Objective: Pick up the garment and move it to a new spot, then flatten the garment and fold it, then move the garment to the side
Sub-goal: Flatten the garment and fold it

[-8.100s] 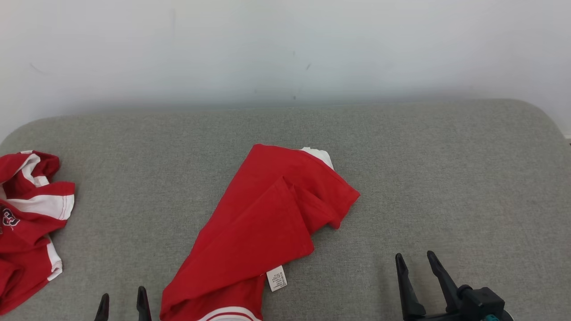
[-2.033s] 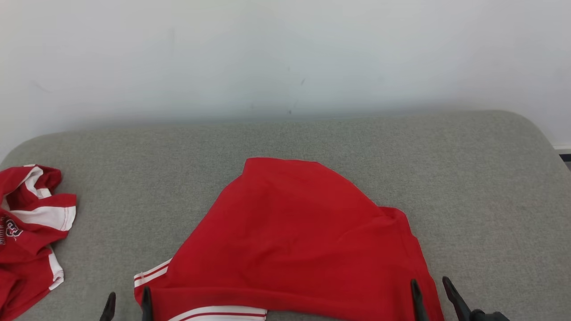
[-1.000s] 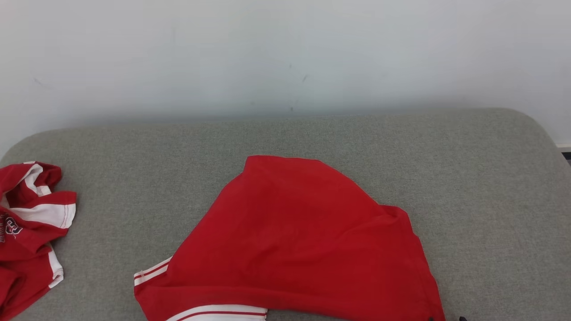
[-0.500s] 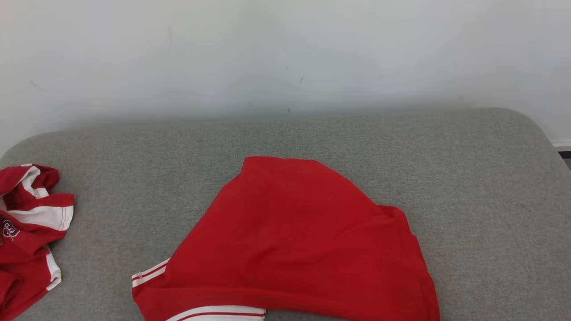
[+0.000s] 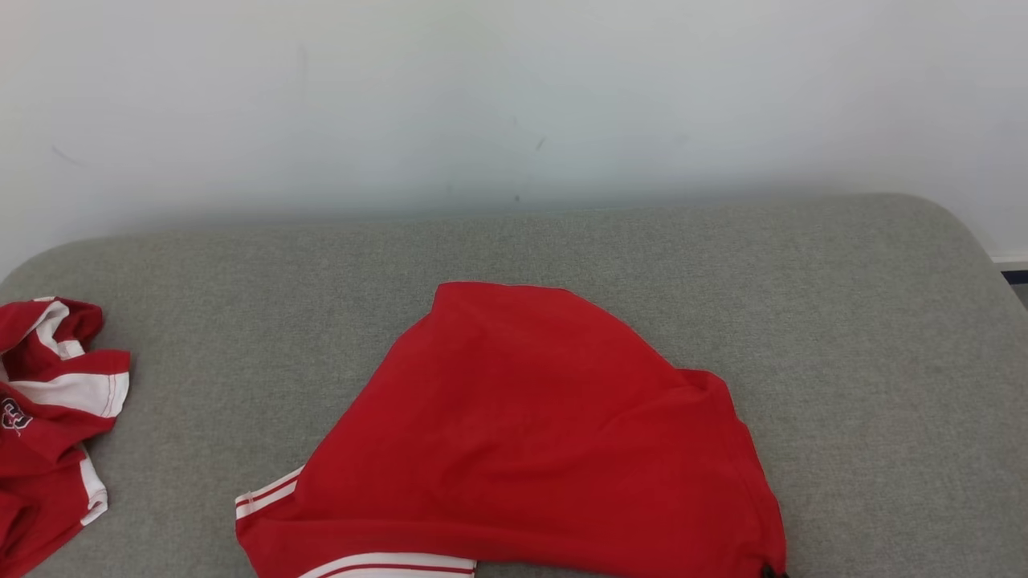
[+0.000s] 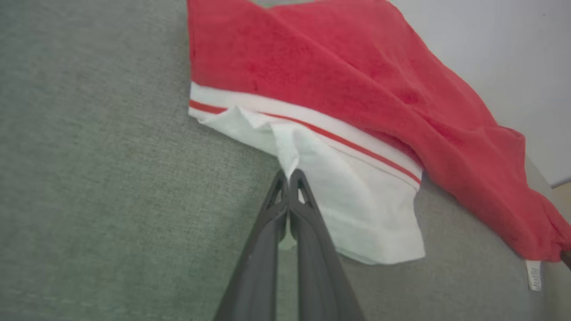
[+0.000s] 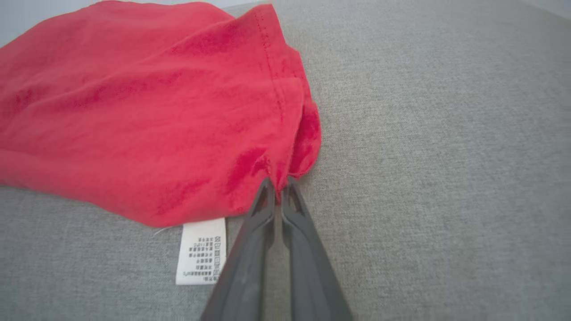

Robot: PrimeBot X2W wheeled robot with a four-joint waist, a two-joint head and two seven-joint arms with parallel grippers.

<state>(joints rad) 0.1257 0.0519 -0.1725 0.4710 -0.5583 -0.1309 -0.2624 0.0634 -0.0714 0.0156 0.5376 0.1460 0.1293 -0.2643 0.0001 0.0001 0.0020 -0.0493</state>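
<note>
The garment [image 5: 530, 433] lies spread low and centre in the head view, red side up, soft and light by the look of it. It drapes and creases, so it should follow whichever edges are pulled, and the hems and corners are the places to take it.

The left wrist view adds the pinch: the left gripper [image 6: 289, 174] has its fingers pressed together on a fold of the white panel [image 6: 357, 200], just below the stripe trim [image 6: 339, 140]. In the right wrist view the right gripper [image 7: 277, 185] is clamped on the red hem corner, with the white label [image 7: 201, 250] flat on the grey cushion [image 7: 424, 133] just beside it.

The head view adds the wider layout: a second red-and-white garment [image 5: 48, 417] bunched at the left edge, well apart, and a pale wall [image 5: 514, 96] across the top.
</note>
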